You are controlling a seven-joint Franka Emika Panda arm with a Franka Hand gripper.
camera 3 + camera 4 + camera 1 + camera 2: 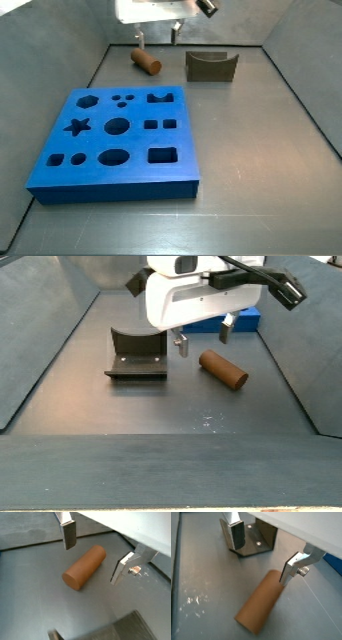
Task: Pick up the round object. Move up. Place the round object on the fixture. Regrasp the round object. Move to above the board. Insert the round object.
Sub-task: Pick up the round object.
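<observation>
Pick approach: hand (95,559) open above round object (85,567).
Peg lies on floor; centre fingers across its middle, descend squarely before closing.

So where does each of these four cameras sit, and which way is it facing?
Wrist view: on the wrist, looking down past the open gripper at the round object.
Wrist view: same, with the fixture beyond.
Side view: high, beyond the board, facing the gripper.
Side view: high, opposite end, gripper body near.
All show the round object lying on the floor.
</observation>
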